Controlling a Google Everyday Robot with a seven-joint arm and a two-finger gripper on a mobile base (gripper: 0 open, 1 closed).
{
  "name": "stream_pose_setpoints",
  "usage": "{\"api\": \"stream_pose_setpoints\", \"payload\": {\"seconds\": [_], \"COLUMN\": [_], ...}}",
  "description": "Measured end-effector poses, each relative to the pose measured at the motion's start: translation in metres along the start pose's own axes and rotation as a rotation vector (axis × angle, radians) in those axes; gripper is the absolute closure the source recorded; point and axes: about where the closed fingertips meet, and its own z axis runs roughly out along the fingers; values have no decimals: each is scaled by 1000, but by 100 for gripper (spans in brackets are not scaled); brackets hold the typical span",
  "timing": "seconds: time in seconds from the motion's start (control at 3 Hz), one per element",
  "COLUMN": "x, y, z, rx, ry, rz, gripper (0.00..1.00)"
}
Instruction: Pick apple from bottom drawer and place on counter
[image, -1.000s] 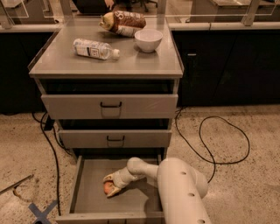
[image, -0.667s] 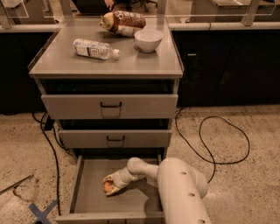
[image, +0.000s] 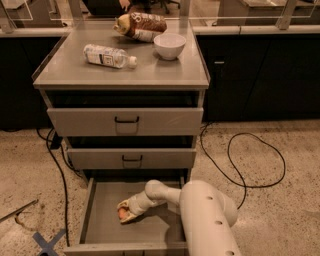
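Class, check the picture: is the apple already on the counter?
No, the apple lies in the open bottom drawer, with the end effector down there at it, not up on the counter.

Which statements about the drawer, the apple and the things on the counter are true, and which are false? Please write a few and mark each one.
1. The apple lies inside the bottom drawer, and the gripper is down at it. True.
2. The bottom drawer is pushed shut. False: it is pulled out, and its grey floor shows.
3. A white bowl stands on the counter. True.
4. The plastic bottle stands upright on the counter. False: it lies on its side, to the left of the bowl.
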Motion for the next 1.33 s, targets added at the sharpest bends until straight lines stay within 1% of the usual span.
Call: {"api": "stream_pose_setpoints", "payload": {"seconds": [0.33,0.67,1.0,1.33], "x": [0,-2,-9,-27], "y": [1,5,5,1], "z": [0,-4,-20,-43], "rx": [-1,-9,-16,-25], "ry": [-1,5,19,24], "rz": [1,18,34,40], "gripper": [100,100,100,100]}}
